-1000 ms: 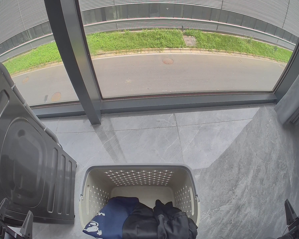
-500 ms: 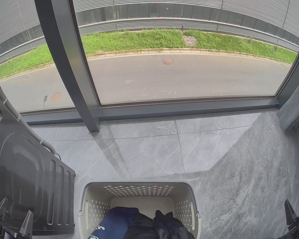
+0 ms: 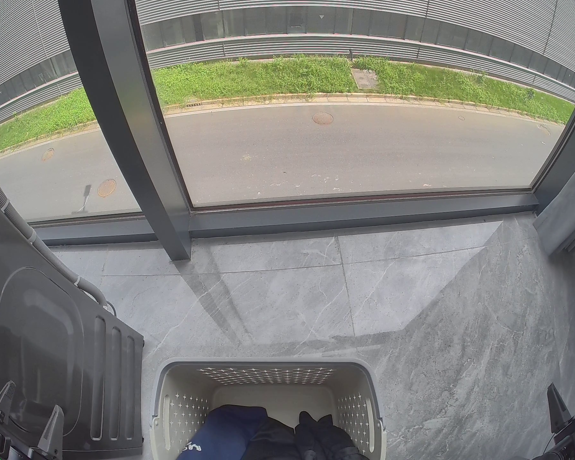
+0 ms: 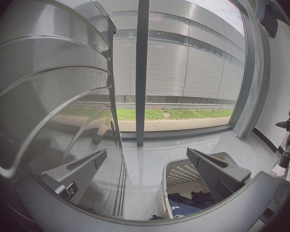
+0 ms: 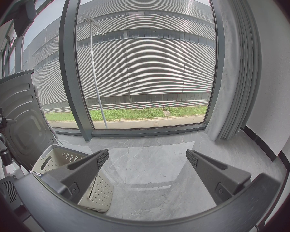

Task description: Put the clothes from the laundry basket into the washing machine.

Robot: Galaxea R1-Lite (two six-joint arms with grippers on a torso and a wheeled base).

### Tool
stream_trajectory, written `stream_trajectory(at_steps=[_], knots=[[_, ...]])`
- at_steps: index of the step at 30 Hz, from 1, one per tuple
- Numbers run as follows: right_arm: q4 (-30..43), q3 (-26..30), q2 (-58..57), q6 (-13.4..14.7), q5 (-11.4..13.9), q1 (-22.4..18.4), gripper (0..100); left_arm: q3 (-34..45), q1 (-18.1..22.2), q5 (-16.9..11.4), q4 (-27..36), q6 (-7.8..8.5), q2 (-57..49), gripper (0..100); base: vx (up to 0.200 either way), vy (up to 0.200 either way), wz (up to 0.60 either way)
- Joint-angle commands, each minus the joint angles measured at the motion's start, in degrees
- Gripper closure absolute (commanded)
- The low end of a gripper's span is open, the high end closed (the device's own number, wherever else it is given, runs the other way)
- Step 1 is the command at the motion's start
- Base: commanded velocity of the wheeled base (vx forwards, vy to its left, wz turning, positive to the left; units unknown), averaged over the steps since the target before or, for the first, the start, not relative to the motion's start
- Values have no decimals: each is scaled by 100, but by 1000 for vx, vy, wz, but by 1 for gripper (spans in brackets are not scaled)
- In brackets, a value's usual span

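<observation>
The cream laundry basket [image 3: 268,368] stands on the floor at the bottom centre of the head view. It holds a navy blue garment [image 3: 227,430] and black clothes [image 3: 316,439]. To its left rises the dark grey ribbed panel of the washing machine [image 3: 45,352], with a hose along its upper edge. My left gripper [image 3: 30,410] is open and empty, close beside that panel. The left wrist view shows the left gripper [image 4: 145,153], the basket [image 4: 178,174] and the panel [image 4: 48,81]. My right gripper [image 3: 572,391] is open and empty, well right of the basket [image 5: 64,157].
A large window with a dark slanted frame post [image 3: 128,129] lies ahead, its sill along the floor. Grey stone floor tiles [image 3: 396,289] stretch between the basket and the window. A grey curtain [image 3: 568,212] hangs at the right.
The whole head picture has shifted: basket and machine panel sit lower and the window looks closer, so the camera moved. Both grippers hold the same open pose.
</observation>
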Motion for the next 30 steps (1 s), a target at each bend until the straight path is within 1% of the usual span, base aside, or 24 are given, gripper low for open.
stream_trajectory(at_steps=[1,16,30], knots=[[5,101,-60,-7,2,-1,0,101,-2,0,-2,1,-93,0,0,0,0],[-4,101,-60,2,2,-1,0,101,-2,0,-2,1,-93,0,0,0,0],[-4,101,-60,2,2,-1,0,101,-2,0,-2,1,-93,0,-200,0,0]])
